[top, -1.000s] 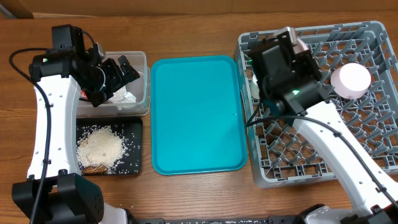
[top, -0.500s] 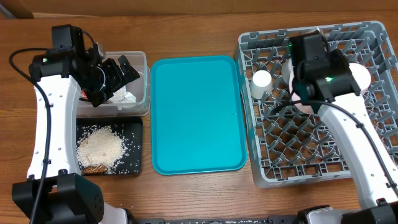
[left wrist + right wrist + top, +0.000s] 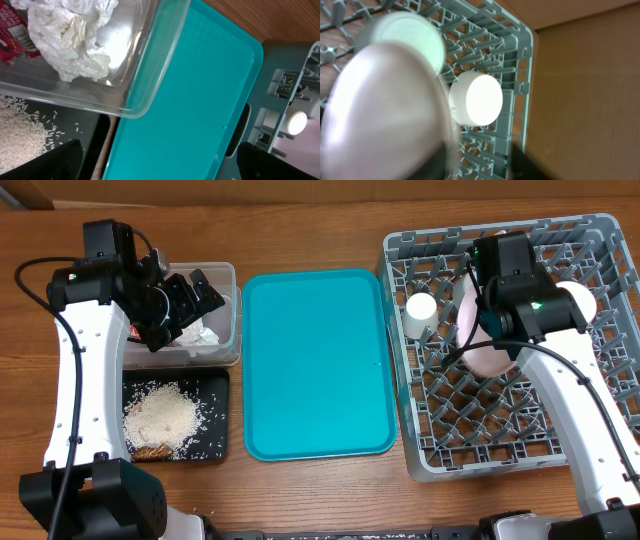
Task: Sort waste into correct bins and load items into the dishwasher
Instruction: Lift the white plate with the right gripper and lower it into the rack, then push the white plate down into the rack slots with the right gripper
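The pale pink plate (image 3: pixel 482 345) stands on edge among the pegs of the grey dish rack (image 3: pixel 500 442). It fills the left of the right wrist view (image 3: pixel 380 110), blurred. My right gripper (image 3: pixel 483 305) is just above it; its fingers (image 3: pixel 480 167) are spread, with bare rack between them and the plate against the left finger. The white cup (image 3: pixel 421 311) stands left of the plate and a white bowl (image 3: pixel 577 302) to the right. My left gripper (image 3: pixel 193 293) hangs open and empty over the clear tub (image 3: pixel 236 315), which holds the tissue (image 3: pixel 70 40) and the red wrapper (image 3: pixel 10 30).
The black tray (image 3: pixel 217 380) below the tub holds rice and brown bits (image 3: pixel 160 420). The teal serving tray (image 3: pixel 315 365) lies between the bins and the rack. Two white round dishes (image 3: pixel 475 98) (image 3: pixel 405 30) show behind the plate near the rack's wall.
My right arm has moved right from the rack's left side toward its middle, uncovering the white cup, and the pink plate now shows upright in the rack. The left arm has not moved.
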`<action>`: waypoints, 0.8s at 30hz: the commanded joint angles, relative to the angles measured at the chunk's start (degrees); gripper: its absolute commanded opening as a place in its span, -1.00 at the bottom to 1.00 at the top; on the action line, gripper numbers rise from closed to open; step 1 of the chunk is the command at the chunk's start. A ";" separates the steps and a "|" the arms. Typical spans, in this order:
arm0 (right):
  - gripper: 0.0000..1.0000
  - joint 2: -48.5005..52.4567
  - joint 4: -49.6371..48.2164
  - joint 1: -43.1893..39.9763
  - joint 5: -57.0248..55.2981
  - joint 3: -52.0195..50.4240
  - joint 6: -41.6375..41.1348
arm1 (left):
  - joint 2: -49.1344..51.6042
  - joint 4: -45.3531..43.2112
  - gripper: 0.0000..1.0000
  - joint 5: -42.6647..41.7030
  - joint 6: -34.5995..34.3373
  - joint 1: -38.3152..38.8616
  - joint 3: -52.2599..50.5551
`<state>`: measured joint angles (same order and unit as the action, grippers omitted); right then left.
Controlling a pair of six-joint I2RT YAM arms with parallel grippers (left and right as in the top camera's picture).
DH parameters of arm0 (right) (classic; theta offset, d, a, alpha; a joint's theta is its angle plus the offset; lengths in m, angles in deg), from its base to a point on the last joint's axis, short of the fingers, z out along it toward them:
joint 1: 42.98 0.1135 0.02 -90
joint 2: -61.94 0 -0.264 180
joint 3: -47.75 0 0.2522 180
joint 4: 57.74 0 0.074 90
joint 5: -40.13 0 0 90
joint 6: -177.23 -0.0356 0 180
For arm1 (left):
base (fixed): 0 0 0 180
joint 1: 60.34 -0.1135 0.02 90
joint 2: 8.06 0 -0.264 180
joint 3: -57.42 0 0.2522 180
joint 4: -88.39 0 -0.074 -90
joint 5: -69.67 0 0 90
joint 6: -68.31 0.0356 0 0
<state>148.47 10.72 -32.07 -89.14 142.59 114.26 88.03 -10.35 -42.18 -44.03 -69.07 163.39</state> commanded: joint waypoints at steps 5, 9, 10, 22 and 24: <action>0.31 -1.22 -0.68 -0.07 5.75 -0.02 -0.76 | -1.60 -0.24 1.00 0.46 -0.37 0.13 1.40; 0.38 -1.22 -4.44 -0.07 14.71 -0.02 -6.62 | -1.60 -0.24 1.00 0.46 -0.37 0.13 1.40; 0.37 -1.22 -5.90 -0.07 17.20 -0.02 -8.85 | -1.60 -0.24 1.00 0.46 -0.37 0.13 1.40; 0.28 -1.22 -18.86 -0.07 45.88 -0.02 -31.69 | -1.60 -0.24 1.00 0.46 -0.37 0.13 1.40; 0.22 -1.09 -17.86 -0.04 51.32 -0.02 -35.52 | -1.60 -0.24 1.00 0.46 -0.37 0.13 1.40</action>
<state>148.44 -7.45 -32.07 -50.62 142.48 87.20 88.03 -10.39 -42.18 -44.03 -69.07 163.41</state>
